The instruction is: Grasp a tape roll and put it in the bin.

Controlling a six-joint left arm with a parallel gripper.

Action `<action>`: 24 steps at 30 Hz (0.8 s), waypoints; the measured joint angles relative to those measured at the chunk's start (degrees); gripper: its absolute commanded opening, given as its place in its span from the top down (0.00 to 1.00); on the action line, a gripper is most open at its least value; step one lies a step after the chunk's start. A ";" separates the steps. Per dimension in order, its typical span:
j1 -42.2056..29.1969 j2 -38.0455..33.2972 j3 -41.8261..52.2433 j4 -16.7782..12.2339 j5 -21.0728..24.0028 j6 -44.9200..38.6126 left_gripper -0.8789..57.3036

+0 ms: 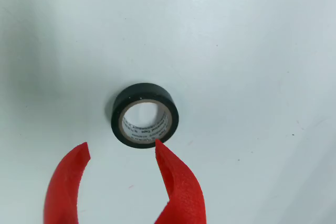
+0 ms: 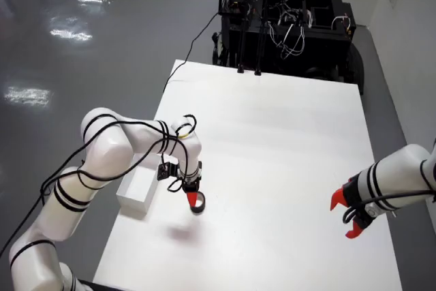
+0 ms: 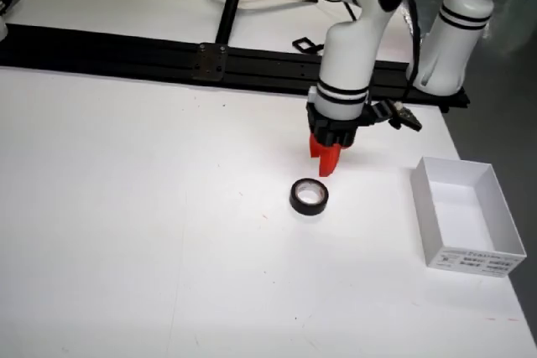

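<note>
- While the black electrical tape roll (image 1: 145, 115) lay flat on the white table (image 3: 126, 207), its cardboard core faced up, and the print around the inside of that core was too small to read, apart from what looked like the word "Tape".
- It sat alone on the bare tabletop, touching nothing in the fixed view from the table's edge (image 3: 309, 197).
- In the gripper-mounted view, the red gripper (image 1: 122, 149) stood spread apart, holding nothing, with one fingertip (image 1: 157, 144) right at the roll's rim and the other well clear to the left.
- Whether that near fingertip actually touched the roll could not be told.
- Seen from the table's edge, the gripper (image 3: 325, 157) hung just behind the roll, with the white arm (image 3: 352, 48) rising above it.
- To the right in that same view, the white cardboard bin (image 3: 466, 215) stood open, well apart from the roll, with a small printed label (image 3: 474, 261) on its near wall; its text was illegible.
- From the overhead view, the bin (image 2: 136, 190) sat just left of the gripper (image 2: 195, 200).
- A second arm's red gripper (image 2: 346, 215) hung at the table's far right edge in that overhead view.
</note>
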 measured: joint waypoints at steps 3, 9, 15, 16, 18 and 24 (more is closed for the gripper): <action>-0.35 0.51 0.49 0.07 -0.81 -0.22 0.53; -1.00 1.22 1.49 0.20 -2.03 -0.63 0.54; -1.53 1.73 2.35 0.26 -3.01 -0.92 0.55; -1.61 1.80 2.47 0.27 -3.21 -0.95 0.55; -1.75 1.93 2.67 0.28 -3.47 -1.02 0.55; -2.21 2.71 3.17 0.30 -4.47 -1.29 0.57</action>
